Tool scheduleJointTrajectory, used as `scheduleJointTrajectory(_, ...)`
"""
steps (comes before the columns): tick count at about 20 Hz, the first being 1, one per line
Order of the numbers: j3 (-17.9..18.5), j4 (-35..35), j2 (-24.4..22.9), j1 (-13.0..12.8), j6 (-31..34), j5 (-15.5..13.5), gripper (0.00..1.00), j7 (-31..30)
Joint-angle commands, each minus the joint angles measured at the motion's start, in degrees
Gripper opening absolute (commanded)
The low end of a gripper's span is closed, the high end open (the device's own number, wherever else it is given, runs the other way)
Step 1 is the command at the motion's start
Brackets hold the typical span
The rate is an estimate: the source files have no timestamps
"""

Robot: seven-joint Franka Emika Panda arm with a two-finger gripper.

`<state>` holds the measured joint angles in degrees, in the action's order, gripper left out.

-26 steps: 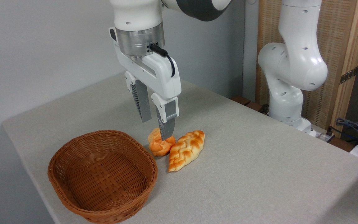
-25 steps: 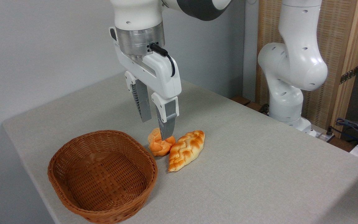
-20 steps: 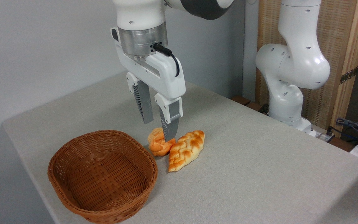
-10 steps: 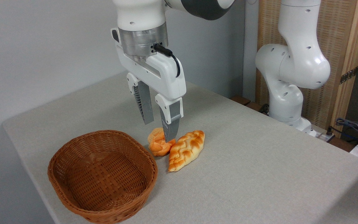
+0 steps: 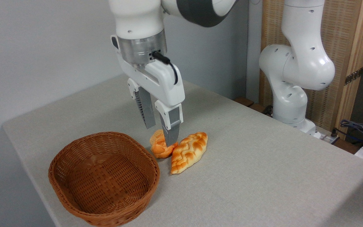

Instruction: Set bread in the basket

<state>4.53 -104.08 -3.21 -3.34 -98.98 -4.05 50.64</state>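
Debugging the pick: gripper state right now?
Gripper: open, jaws apart, holding nothing, poised just above the bread, which sits on the table.

Reddish-brown woven wicker basket [image 5: 104,176] looking rough; grey table [image 5: 247,164] showing matt, cloth-like; glossy white plastic arm [image 5: 298,66]; brushed metal wrist ring [image 5: 140,49]; orange knotted bun [image 5: 159,148] appearing smooth, slightly shiny.

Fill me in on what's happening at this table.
The robot arm's gripper hangs open just above the small orange bun, fingers set apart as if to grasp it. The bun sits on the table beside a braided loaf. The wicker basket nearby holds nothing yet.
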Motion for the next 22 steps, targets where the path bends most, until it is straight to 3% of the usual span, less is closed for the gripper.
scheduleJointTrajectory(1,-0.6,-1.9,0.0,-1.7,0.4,-1.0,1.00,-1.2)
scheduleJointTrajectory(4,-0.6,-5.4,-0.1,-4.0,-1.3,-1.4,1.00,-1.3)
scheduleJointTrajectory(8,-0.6,-9.5,-0.3,-7.7,-6.7,-1.5,1.00,-7.6)
scheduleJointTrajectory(11,-0.6,-11.9,-0.2,-10.1,-8.3,-1.5,1.00,-9.0)
scheduleJointTrajectory(19,-0.6,-14.8,0.0,-11.6,-8.2,0.6,0.98,-8.9)
scheduleJointTrajectory(22,-0.6,-15.2,0.0,-11.9,-8.2,1.0,0.64,-8.6)
